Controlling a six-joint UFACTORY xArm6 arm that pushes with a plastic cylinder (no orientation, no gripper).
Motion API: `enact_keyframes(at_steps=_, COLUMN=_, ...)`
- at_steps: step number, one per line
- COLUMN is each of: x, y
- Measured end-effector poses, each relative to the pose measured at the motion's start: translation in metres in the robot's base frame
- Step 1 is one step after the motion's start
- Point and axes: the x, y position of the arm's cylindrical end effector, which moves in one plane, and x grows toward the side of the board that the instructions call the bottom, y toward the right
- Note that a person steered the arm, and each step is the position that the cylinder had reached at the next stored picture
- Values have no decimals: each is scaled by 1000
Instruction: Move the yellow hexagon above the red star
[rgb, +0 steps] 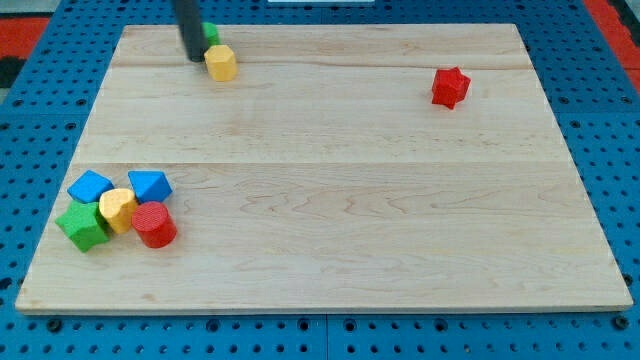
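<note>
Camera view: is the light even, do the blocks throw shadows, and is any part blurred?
Camera view: the light is soft and even on the board, with no glare; the red star and the yellow hexagon throw only faint, short shadows; the blocks look sharp; the rod is a little soft at the view's top, with my tip just left of the hexagon.

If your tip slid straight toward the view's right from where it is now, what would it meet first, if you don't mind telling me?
My tip sits just left of the yellow hexagon, so it would likely meet that block first. Beyond it, the board looks free until the red star, which lies slightly lower.
</note>
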Motion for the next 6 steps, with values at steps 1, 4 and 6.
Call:
enact_keyframes(at_steps=1, x=3, y=21)
enact_keyframes(at_steps=4, x=11, y=-2)
enact_keyframes(at_steps=6, x=38, y=32)
